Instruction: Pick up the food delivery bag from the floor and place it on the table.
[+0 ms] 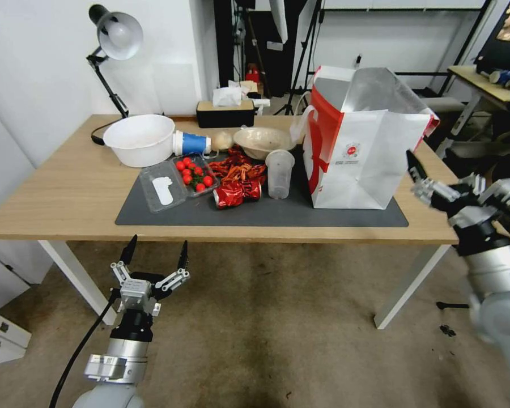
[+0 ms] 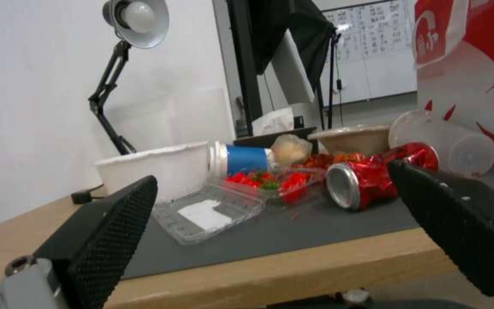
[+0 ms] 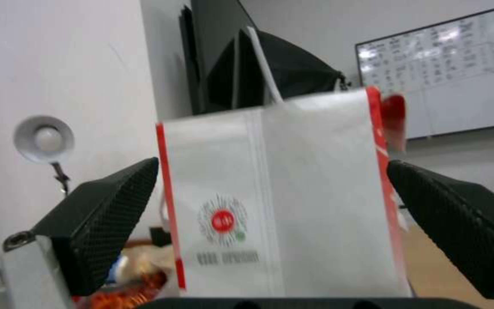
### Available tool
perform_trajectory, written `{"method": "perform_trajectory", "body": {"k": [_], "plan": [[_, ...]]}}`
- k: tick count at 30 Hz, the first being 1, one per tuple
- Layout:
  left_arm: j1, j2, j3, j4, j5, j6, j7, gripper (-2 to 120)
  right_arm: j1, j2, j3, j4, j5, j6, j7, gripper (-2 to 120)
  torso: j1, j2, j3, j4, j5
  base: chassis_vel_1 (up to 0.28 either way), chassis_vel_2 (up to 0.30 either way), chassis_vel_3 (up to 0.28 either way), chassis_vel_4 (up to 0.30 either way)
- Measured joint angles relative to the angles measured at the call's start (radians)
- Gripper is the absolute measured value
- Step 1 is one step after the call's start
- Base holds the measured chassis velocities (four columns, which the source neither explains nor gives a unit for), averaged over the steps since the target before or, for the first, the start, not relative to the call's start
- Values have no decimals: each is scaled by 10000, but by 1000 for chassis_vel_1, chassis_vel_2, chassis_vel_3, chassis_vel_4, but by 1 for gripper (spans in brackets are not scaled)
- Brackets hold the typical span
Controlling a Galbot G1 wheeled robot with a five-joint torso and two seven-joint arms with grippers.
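Food delivery bag up on the table, both grippers empty

Lower left, the left gripper (image 1: pixel 154 254) hangs spread wide. Centre-right, the food delivery bag (image 1: pixel 361 153) stands upright on the table (image 1: pixel 68 192). Right gripper (image 3: pixel 270 223), nearer, faces it, jaws wide, holding nothing.

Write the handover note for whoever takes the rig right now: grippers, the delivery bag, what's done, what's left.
Left gripper: open, holding nothing, low in front of the table's near edge, above the carpet.
Right gripper: open, holding nothing, just off the bag's right side.
The large white and red paper food delivery bag with silver foil lining stands upright on the right end of the dark grey rectangular mat on the wide light-wood table, beside a clear plastic cup.
Done: bag is up off the worn brownish-grey carpet floor and set down, released.
Left: nothing on the bag itself.
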Motion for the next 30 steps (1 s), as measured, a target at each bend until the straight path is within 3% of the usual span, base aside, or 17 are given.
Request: {"method": "perform_trajectory", "body": {"k": [8,12,20,30], "plan": [[-46,-23,-49,177,-58,-93,6,100,-955,964,-221,-52,-1329,570,-224,100,0,0,1,0,2,0,0,0,0],[-44,-9,-60,269,-2,15,110,100,-1537,1739,-290,-533,-2404,1327,-624,100,1,0,1,-1,0,0,0,0,0],[-62,151,-98,534,-38,373,387,100,-2080,2614,-437,-1517,-3023,2234,-1116,100,0,0,1,0,1,0,0,0,0],[-168,50,-144,1008,-26,260,713,100,-2386,3059,-630,-2169,-3311,2852,-1216,100,1,0,0,-1,0,0,0,0,0]]}}
